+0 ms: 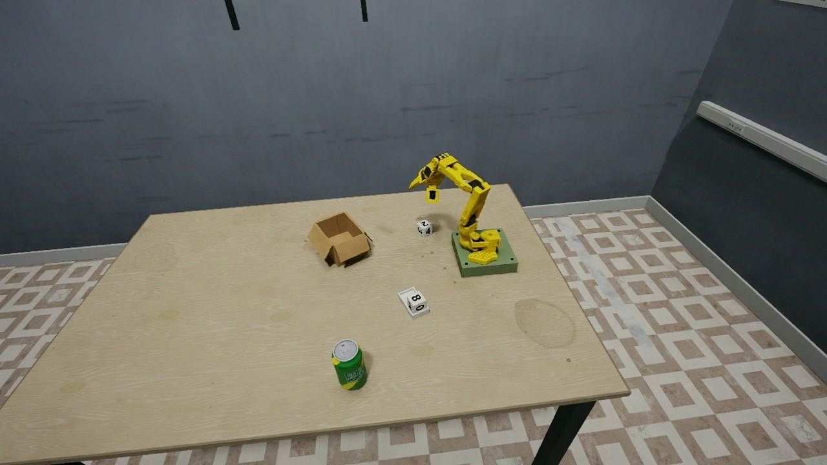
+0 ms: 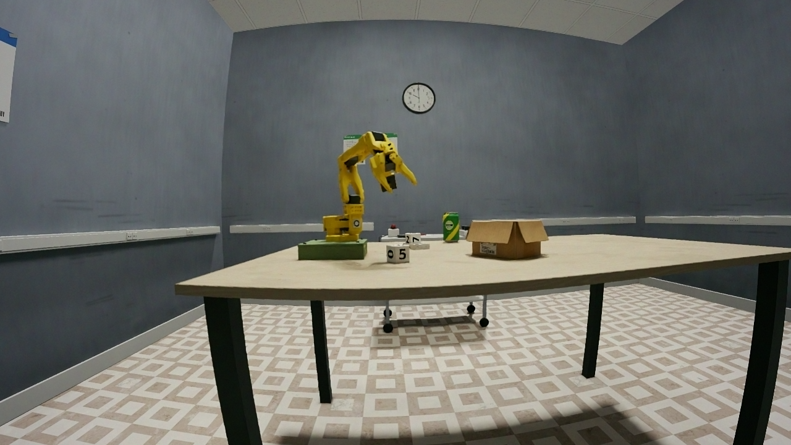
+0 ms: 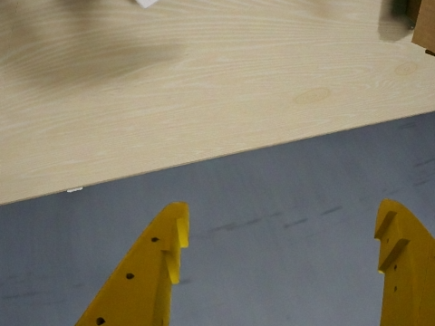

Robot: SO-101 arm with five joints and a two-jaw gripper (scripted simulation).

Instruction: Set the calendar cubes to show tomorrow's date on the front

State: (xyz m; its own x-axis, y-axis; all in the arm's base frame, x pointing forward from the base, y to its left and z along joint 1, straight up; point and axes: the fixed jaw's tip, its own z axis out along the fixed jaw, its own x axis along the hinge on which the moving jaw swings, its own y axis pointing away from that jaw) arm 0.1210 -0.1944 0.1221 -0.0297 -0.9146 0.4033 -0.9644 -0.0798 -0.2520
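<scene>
My gripper [image 1: 420, 194] [image 2: 403, 186] [image 3: 282, 201] is open and empty, high above the table near its back edge. A loose white cube [image 1: 424, 228] [image 2: 397, 254] sits on the table below it, with 2 on top and 4 on a side in the top view, and 0 and 5 in the exterior view. Only a white corner shows at the top of the wrist view. The white tray [image 1: 406, 293] [image 2: 423, 246] holds the other cube [image 1: 416, 301] [image 2: 412, 238] at one end, showing 8 on top and 0 on a side; the exterior view shows 2 and 7. The tray's front is not readable.
An open cardboard box [image 1: 348, 249] [image 2: 506, 243] [image 3: 426, 27] stands to the left of the loose cube in the top view. A green and yellow can [image 1: 349, 365] [image 2: 450, 227] stands on the far side of the tray. The arm's green base [image 1: 491, 268] [image 2: 332, 250] is beside the loose cube.
</scene>
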